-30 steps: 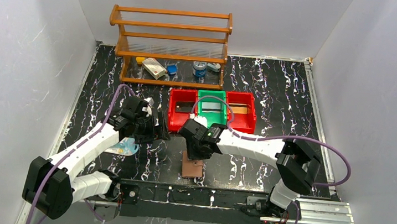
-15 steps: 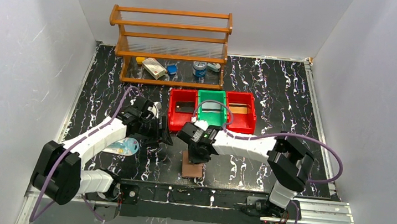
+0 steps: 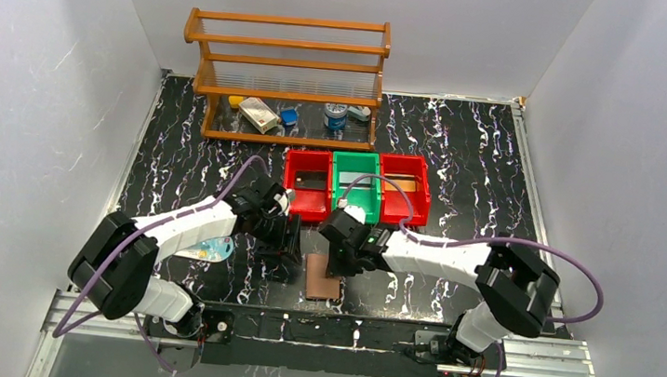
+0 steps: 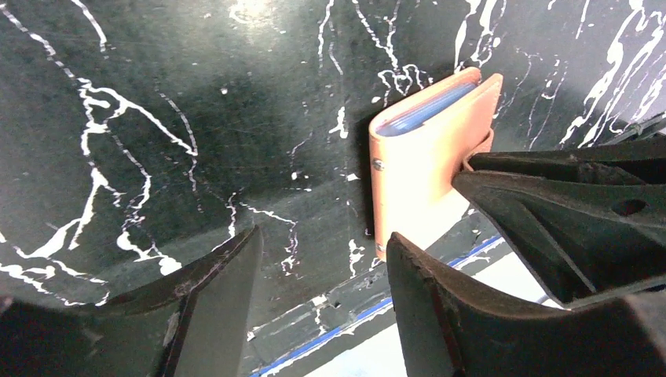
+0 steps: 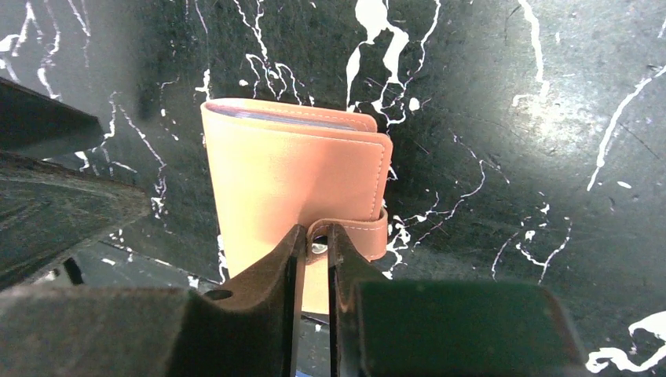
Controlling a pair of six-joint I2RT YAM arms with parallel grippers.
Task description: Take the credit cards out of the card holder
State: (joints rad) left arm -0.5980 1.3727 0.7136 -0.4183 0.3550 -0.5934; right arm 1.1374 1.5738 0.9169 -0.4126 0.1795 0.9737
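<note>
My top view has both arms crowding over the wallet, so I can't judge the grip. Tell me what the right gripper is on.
Observer: In the right wrist view, the right gripper straddles the snap tab of the card holder. The fingers are nearly together, but I cannot tell whether they pinch it yet.
Operator: Now give me the left gripper.
Observer: In the left wrist view, the left gripper is open. It is over bare table just beside the card holder, with nothing between its fingers.
</note>
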